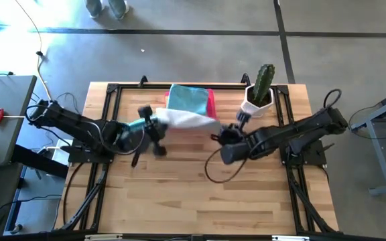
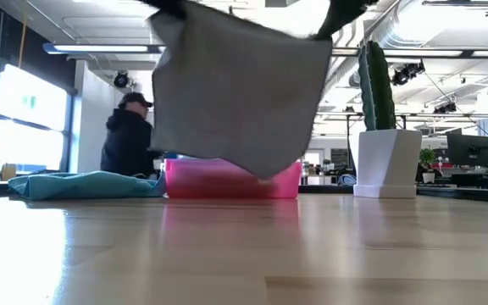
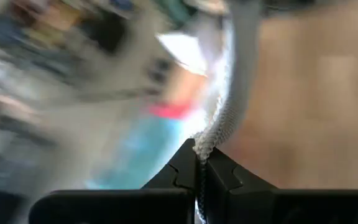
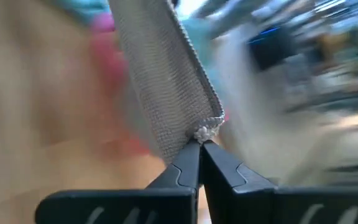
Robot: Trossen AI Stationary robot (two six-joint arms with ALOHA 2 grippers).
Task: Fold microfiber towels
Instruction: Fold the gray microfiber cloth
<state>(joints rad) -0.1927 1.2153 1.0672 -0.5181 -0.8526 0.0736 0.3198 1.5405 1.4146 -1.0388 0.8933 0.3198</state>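
A grey towel [image 2: 235, 89] hangs spread in the air above the desk [image 1: 200, 194], its lower edge in front of the pink tray [image 2: 231, 180]. The left pincer [image 3: 201, 163] is clenched on one top corner, the right pincer [image 4: 199, 148] on the other. A teal towel [image 1: 187, 98] lies in the tray, another [image 2: 83, 184] beside it; a potted cactus [image 1: 261, 88] stands near

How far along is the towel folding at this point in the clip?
Early. The grey towel hangs unfolded in the air, one top corner pinched by the left gripper and one by the right gripper. A teal towel lies loose on the table; another covers the pink tray. No finished fold shows.
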